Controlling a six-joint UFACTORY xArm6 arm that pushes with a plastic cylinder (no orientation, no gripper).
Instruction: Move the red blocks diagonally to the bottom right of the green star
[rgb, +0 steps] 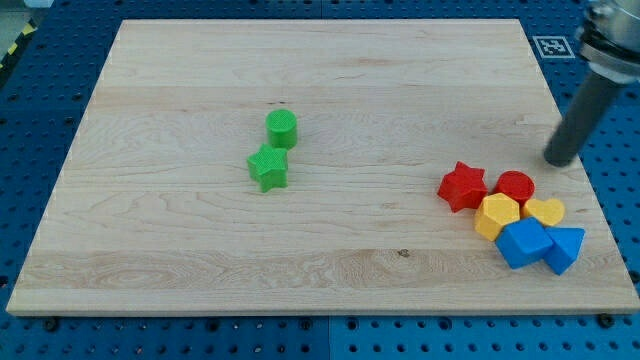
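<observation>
No pincer on this rig, so no open-or-closed state to report: my tip (560, 160) is a bare rod end, standing just inside the board's right edge, up and to the right of the red cylinder (516, 186), touching no block.

Red star (462, 186) and red cylinder sit side by side near the view's right, touching or nearly so. Packed against them below: yellow hexagonal block (497, 214), yellow heart (546, 211), blue cube (524, 242), blue triangular block (565, 248).

Green star (268, 168) lies left of centre, well apart from the reds, green cylinder (282, 128) just above it.

Step in hand, by my reading: approach, no push begun. Reds already lie lower right of the green star, but far off. Next move likely calls for the tip behind the reds on their right, pushing leftward without dragging yellows.
</observation>
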